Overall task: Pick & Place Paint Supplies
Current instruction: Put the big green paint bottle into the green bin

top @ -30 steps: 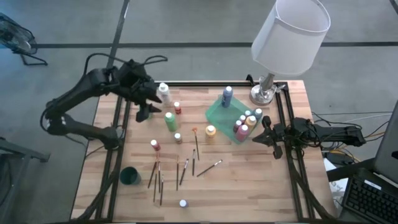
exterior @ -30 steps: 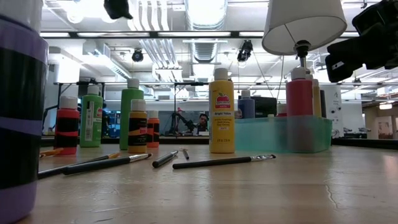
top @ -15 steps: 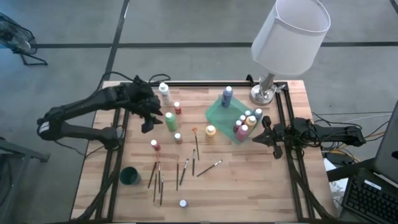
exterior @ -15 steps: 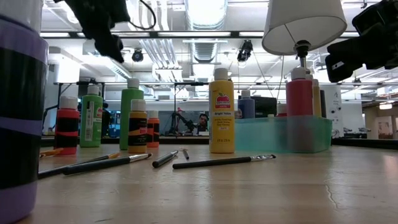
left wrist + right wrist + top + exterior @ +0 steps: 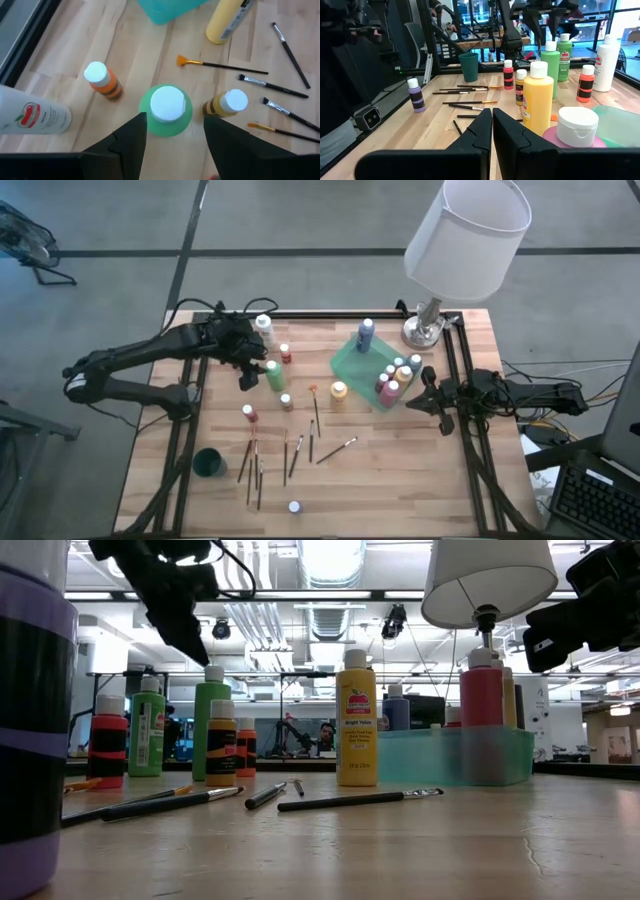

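Even, bright overhead light fills the scene; long ceiling strip lights [image 5: 330, 558] at twelve o'clock in the low view blow out to white glare. Shadows on the pale wooden table [image 5: 400, 470] are faint. At nine o'clock, a near purple-banded bottle [image 5: 30, 720] is blurred.

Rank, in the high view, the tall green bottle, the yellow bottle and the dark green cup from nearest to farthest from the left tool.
1. Tall green bottle, right beside the open left tool.
2. Yellow bottle, beside the tray.
3. Dark green cup, near the table's front left.
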Controlling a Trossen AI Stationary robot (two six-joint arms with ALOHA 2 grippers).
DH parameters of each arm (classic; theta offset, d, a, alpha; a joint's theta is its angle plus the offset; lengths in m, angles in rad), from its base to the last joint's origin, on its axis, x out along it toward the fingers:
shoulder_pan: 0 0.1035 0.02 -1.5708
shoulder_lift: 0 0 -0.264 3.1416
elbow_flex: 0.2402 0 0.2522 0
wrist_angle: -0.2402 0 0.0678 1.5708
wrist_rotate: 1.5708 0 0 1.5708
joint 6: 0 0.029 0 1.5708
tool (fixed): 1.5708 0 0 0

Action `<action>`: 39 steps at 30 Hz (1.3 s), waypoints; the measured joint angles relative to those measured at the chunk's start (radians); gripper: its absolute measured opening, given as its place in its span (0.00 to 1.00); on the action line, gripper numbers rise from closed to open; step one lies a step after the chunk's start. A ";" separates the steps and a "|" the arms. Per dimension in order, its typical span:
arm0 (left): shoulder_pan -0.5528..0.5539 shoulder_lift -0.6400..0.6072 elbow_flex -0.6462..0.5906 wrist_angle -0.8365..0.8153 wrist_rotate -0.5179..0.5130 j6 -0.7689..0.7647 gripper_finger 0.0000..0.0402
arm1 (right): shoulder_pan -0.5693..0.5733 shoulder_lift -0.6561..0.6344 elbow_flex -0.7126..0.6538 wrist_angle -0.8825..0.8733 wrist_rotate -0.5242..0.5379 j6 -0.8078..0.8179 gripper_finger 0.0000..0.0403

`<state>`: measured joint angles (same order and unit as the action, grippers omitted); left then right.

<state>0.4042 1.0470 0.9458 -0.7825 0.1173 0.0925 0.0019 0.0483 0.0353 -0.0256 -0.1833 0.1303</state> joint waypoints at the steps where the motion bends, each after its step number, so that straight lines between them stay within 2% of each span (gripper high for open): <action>1: 0.000 0.000 -0.007 0.006 0.000 0.000 0.50 | 0.000 0.000 0.000 0.000 0.000 0.000 0.03; 12: 0.001 0.009 -0.019 0.060 -0.008 0.002 0.50 | 0.000 0.000 0.000 0.000 0.000 0.000 0.03; 31: 0.002 0.143 -0.019 0.106 -0.006 0.020 0.50 | 0.000 0.000 0.000 0.000 0.000 0.000 0.03; 39: 0.002 0.145 -0.019 0.118 -0.005 0.031 0.39 | 0.000 0.000 0.000 0.000 0.000 0.000 0.03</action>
<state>0.4057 1.1923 0.9272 -0.6650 0.1123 0.1239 0.0021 0.0486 0.0353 -0.0257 -0.1833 0.1303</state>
